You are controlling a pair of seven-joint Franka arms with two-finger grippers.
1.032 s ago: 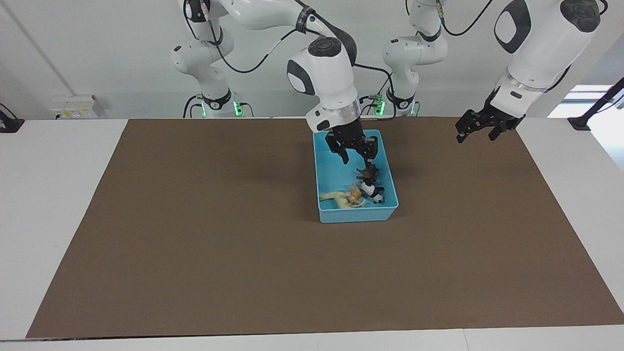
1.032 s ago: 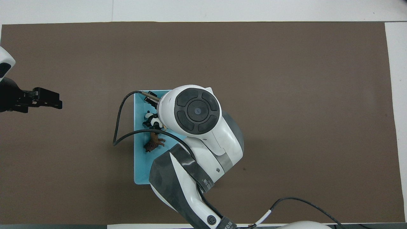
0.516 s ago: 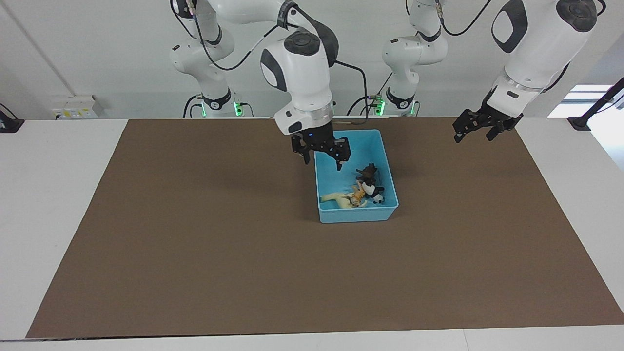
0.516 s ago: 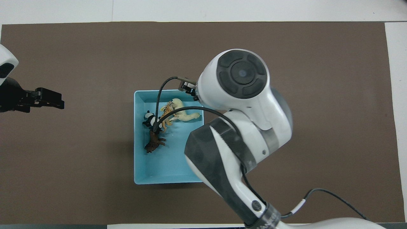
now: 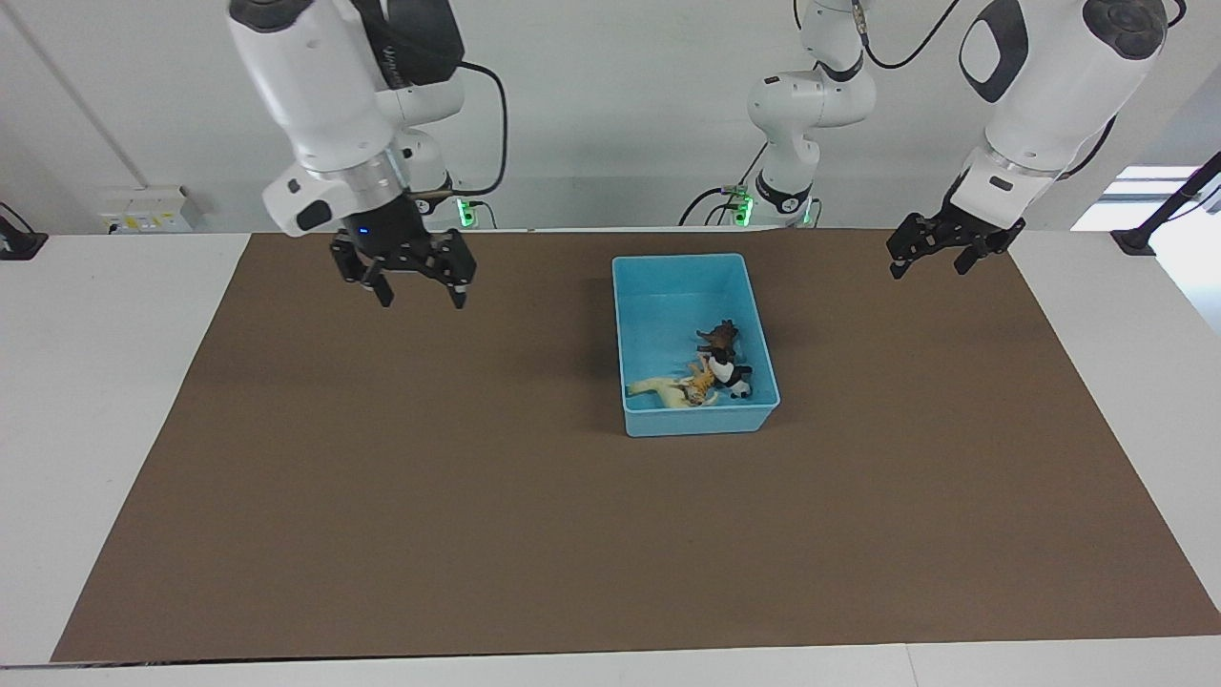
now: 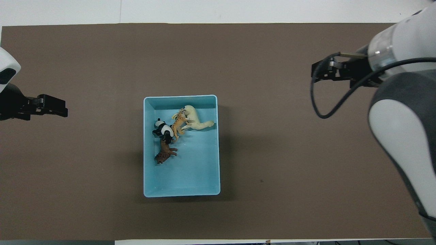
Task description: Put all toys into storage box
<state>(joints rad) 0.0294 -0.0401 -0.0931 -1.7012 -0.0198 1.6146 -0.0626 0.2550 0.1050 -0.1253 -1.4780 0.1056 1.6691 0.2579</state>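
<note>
Toys all lie inside my light blue rectangular plastic storage box [image 6: 182, 177] mid-mat: cream-white horse [image 6: 196, 119], orange striped tiger [image 6: 178, 123], black-and-white panda [image 6: 162, 129] and brown animal [image 6: 164, 152], bunched toward its twelve o'clock end overhead. Brown mat [image 6: 272, 153] lies bare around. My right gripper [image 5: 416, 286] and left gripper [image 5: 930, 258] hang spread wide, holding nothing, over opposite mat ends.

L arm [image 6: 6, 88] cut by overhead edge, brown animal [image 5: 720, 336] species unclear

4 toys [image 5: 711, 367] in blue box [image 5: 668, 286], both hands open: right hand [image 5: 416, 286], left hand [image 5: 933, 258]
</note>
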